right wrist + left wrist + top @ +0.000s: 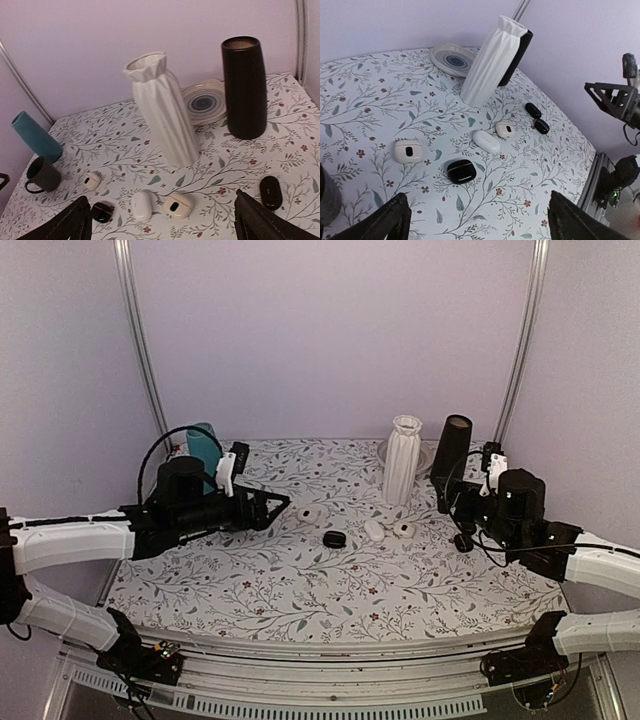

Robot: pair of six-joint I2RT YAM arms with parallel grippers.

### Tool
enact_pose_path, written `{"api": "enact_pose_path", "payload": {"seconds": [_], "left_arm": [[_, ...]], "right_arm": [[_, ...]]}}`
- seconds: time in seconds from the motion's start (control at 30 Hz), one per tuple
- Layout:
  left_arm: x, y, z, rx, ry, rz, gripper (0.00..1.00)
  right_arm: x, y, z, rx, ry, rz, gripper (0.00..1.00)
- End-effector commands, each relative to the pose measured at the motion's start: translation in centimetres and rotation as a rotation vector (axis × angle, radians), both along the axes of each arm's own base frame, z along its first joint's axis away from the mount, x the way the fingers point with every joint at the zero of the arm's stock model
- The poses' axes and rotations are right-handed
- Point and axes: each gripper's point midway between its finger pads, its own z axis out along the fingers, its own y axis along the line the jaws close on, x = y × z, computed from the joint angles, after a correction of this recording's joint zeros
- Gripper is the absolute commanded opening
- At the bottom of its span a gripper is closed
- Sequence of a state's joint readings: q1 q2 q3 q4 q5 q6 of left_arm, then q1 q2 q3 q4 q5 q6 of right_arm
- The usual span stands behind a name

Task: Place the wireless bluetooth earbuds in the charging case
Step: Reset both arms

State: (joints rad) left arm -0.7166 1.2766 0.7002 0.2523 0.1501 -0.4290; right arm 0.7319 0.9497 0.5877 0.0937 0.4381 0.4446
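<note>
The charging case (334, 539) is a glossy black pebble with its lid shut; it lies mid-table, also in the left wrist view (461, 171) and the right wrist view (102, 211). Two small black ovals, the earbuds (532, 109) (541, 125), lie to its right near the right arm. Only one earbud (270, 192) shows in the right wrist view. My left gripper (280, 505) (480, 220) hangs open and empty, left of the case. My right gripper (458, 522) (162, 225) is open and empty too, above the table's right side.
Three white pebble-shaped pieces (408, 151) (486, 141) (505, 129) lie around the case. A white ribbed vase (403, 458), a black cylinder (451, 448) and a striped plate (452, 57) stand at the back. A teal cup (35, 137) and a dark mug (42, 176) stand at the left.
</note>
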Motion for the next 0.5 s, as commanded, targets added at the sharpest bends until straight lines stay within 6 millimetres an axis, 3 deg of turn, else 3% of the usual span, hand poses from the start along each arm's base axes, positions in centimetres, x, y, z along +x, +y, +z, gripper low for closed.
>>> {"api": "enact_pose_path", "payload": {"seconds": [0.0, 0.2, 0.3, 0.47], "left_arm": [[1.2, 6.2, 0.3, 0.047, -0.03, 0.261, 0.96], [0.9, 15.3, -0.4, 0.045, -0.037, 0.61, 0.96], [0.7, 19.1, -1.1, 0.072, -0.074, 0.743, 0.96], [0.6, 24.2, -2.5, 0.12, -0.123, 0.909, 0.96]], "right_arm": [[1.5, -7.5, -1.5, -0.093, -0.061, -0.255, 0.99], [1.7, -17.5, -4.2, -0.135, -0.145, -0.547, 0.99], [2.0, -19.9, -3.9, -0.155, -0.193, -0.608, 0.99], [2.8, -20.6, -5.0, -0.249, -0.283, -0.598, 1.0]]}}
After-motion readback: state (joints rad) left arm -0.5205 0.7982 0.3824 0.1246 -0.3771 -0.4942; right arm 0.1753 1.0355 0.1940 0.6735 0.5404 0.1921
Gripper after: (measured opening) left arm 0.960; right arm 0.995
